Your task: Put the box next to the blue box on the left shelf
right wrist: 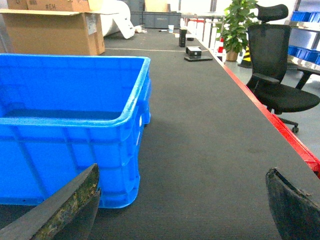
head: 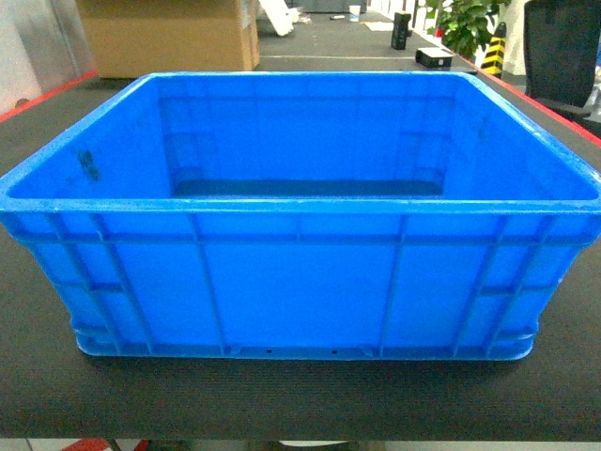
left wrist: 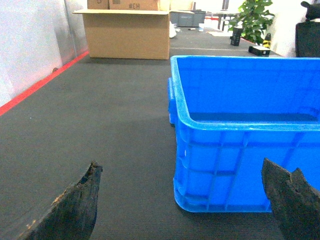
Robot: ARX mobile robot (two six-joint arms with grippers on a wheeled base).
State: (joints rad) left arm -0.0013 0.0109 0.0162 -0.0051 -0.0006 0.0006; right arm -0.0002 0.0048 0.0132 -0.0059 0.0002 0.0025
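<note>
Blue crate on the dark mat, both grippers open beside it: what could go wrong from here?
1. The box is wide; the left gripper and right gripper must clamp opposite ends evenly, or it may tilt.
2. Its smooth rim could slip.
3. The shelf in view is far off, so the carry is long.

The box (head: 299, 291), a large bright-blue plastic crate with a thick rolled rim and ribbed outer walls, stands upright and empty on the dark surface, its long side facing near, centred left to right.
</note>
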